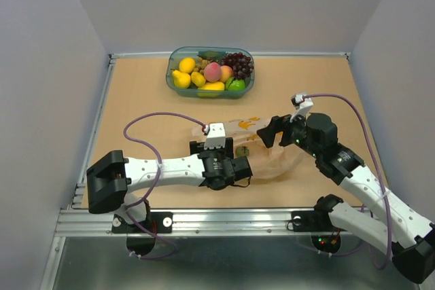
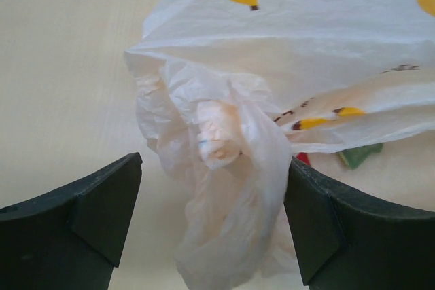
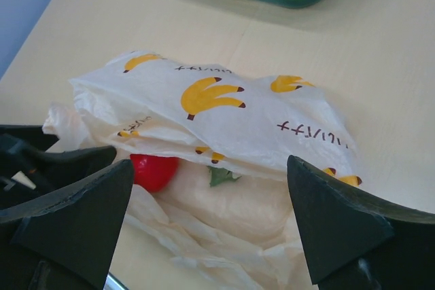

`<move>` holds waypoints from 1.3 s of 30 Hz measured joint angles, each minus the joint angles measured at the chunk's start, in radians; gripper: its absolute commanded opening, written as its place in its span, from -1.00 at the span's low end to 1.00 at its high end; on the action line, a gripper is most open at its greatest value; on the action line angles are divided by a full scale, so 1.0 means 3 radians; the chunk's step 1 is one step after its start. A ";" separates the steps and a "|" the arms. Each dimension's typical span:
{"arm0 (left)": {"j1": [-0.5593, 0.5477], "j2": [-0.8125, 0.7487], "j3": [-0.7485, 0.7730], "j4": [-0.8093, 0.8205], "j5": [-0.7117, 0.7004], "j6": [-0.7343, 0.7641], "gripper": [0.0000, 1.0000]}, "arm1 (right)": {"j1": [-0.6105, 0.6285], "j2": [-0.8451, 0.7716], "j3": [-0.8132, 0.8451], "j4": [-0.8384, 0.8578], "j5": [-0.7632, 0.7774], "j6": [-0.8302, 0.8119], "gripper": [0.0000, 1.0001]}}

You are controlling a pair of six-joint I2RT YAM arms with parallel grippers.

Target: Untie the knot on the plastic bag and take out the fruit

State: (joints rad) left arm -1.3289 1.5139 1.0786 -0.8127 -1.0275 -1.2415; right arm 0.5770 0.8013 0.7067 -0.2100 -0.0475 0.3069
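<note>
The plastic bag (image 1: pixel 268 147) lies flat on the table between my grippers, pale film with yellow banana prints. In the left wrist view its handle end hangs bunched, with a small twisted lump, the knot (image 2: pixel 219 137), just ahead of my left gripper (image 2: pixel 211 215). The jaws stand open and film lies between them, brushing the right finger (image 2: pixel 319 215). My right gripper (image 3: pixel 211 229) is open, above the bag's (image 3: pixel 224 110) other side. A red fruit (image 3: pixel 153 171) and a green leaf (image 3: pixel 221 176) show under the top layer of film.
A teal-tinted oval tub (image 1: pixel 178 86) at the table's back holds yellow fruits, a peach (image 1: pixel 213 70), a grape bunch (image 1: pixel 238 62) and a green apple (image 1: pixel 236 85). Grey walls enclose the table on three sides. The left arm's cable loops at the near left.
</note>
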 measured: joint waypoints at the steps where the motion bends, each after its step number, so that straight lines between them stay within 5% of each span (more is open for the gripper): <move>1: 0.0046 -0.0037 -0.0088 0.0085 0.0028 0.0038 0.78 | 0.0000 0.0014 0.0000 0.0000 -0.0062 0.0014 0.92; 7: 0.0117 -0.0280 -0.0514 0.0760 0.0359 0.0356 0.72 | 0.0000 0.0158 -0.0018 0.0004 -0.0544 0.0037 0.82; 10: 0.0117 -0.0352 -0.0633 0.1007 0.0479 0.0429 0.49 | 0.0004 0.0231 -0.0089 0.0039 -0.0744 0.0048 0.77; 19: 0.0289 -0.0731 -0.1165 0.1485 0.0699 0.0495 -1.00 | 0.0346 0.0631 -0.0388 0.0412 -0.1078 0.0214 0.65; 31: 0.0334 -0.1025 -0.1367 0.1766 0.0830 0.0534 -1.00 | 0.0788 0.1413 -0.0600 0.1617 -0.0882 0.0685 0.21; 39: 0.0334 -0.1096 -0.1511 0.1779 0.0908 0.0426 -1.00 | 0.0805 0.1996 -0.0659 0.2440 -0.0598 0.0985 0.65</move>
State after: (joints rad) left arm -1.2285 1.1851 0.6254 -0.2790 -0.7551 -1.1137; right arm 0.8185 1.4002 0.5091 0.5220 -0.2268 0.6025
